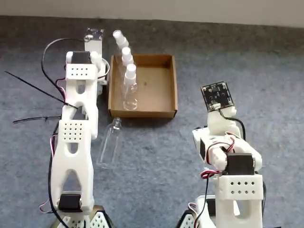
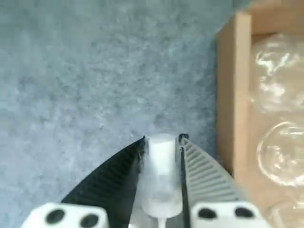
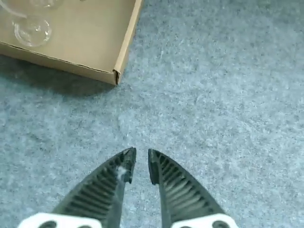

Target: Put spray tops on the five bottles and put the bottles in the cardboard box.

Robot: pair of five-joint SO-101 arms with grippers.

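1. You are working on a grey, fuzzy surface. Everything sits on it.
2. Your left arm is stretched far out along the side of the box. Your right arm is folded up close to its base, well apart from the box.
3. The cardboard box sits between the two arms, nearer to the left one. It is open at the top.
4. Three capped bottles stand up in a row inside the box, along the wall closest to your left arm. Each has a white spray top on. In the left wrist view you can see their clear round shapes just past the box wall.
5. One bare bottle lies on its side on the surface, just outside the box, beside your left arm. It has no top on. Its neck points toward the box.
6. Your left end effector hangs over the surface just beside the outside of the box wall. Its fingers are squeezed onto a loose spray top, white and held straight between them.
7. Your right end effector points down at the bare surface, away from the box corner. Its fingers are only a tiny bit apart, with a thin gap. It holds nothing.
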